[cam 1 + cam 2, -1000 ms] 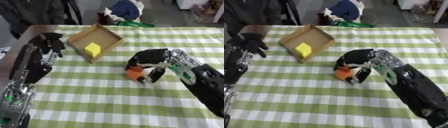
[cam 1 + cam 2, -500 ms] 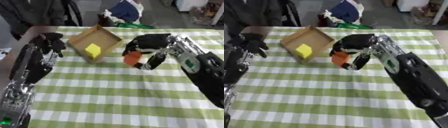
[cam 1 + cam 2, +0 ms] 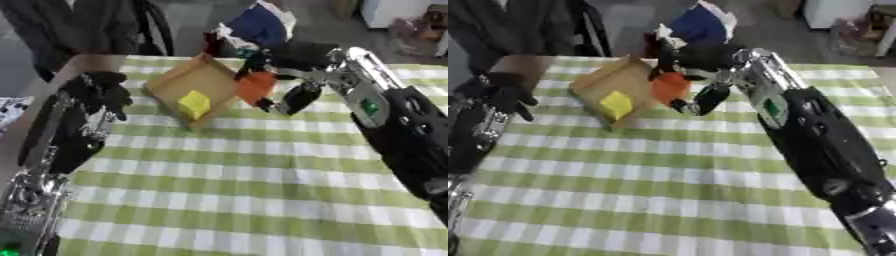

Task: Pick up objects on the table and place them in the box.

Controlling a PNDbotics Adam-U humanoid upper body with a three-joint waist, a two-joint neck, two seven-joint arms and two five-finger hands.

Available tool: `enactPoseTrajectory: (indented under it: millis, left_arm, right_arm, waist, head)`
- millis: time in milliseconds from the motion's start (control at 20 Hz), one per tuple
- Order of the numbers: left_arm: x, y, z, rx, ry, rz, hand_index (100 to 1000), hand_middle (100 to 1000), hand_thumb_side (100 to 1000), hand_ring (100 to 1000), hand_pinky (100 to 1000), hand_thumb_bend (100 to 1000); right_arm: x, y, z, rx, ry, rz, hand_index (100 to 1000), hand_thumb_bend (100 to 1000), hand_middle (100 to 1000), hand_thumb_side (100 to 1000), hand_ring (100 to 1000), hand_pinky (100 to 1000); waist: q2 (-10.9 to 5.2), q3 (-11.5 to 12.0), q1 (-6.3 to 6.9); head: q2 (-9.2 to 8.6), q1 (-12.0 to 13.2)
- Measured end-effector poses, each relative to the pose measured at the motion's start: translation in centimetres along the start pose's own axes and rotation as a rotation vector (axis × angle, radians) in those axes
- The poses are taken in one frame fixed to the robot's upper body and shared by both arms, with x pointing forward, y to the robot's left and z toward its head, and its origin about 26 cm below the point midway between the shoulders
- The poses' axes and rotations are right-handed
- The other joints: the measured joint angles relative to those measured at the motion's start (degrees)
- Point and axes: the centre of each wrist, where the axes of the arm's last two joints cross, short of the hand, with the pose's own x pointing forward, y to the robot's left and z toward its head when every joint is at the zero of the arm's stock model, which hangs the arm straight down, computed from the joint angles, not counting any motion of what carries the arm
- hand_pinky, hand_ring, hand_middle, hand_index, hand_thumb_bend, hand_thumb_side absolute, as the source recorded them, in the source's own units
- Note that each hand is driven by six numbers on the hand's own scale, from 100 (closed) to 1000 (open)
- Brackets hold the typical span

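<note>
— Left eye view first: what's the robot's right hand (image 3: 293,75) got?

— A small orange block-shaped object (image 3: 255,85), with the fingers and thumb curled round it. It's lifted clear of the green-and-white checked cloth surface (image 3: 262,170), right at the near-right rim of the shallow brown cardboard box (image 3: 194,85).

— Why hold it up there?

— My guess is it has to clear the box wall before it can be let go inside. The orange thing sits at the fingertips, with dark fingers hanging just beside it on the right — so it should drop straight down once they part.

— Anything in the box already?

— A yellow block (image 3: 194,103), lying toward the near wall. The orange one hangs just right of it, not touching.

— And the left hand (image 3: 96,89)?

— Idle at the left edge of the surface, well apart from the box. It's dark and I can't tell how its fingers are set.
</note>
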Motion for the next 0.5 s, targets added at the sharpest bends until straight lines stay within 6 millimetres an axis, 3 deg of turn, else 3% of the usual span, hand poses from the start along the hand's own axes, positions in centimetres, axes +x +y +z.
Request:
enactPoseTrajectory:
  millis: [500]
  left_arm:
    - [0.3, -0.3, -0.5, -0.015, -0.019, 0.015, 726, 524, 605, 575, 445, 266]
  right_arm:
    - [-0.9, 0.3, -1.6, -0.049, 0.067, -0.011, 880, 100, 565, 100, 725, 848]
  waist:
    - [1.98, 3.3, -0.49]
  head:
    - [-0.92, -3.6]
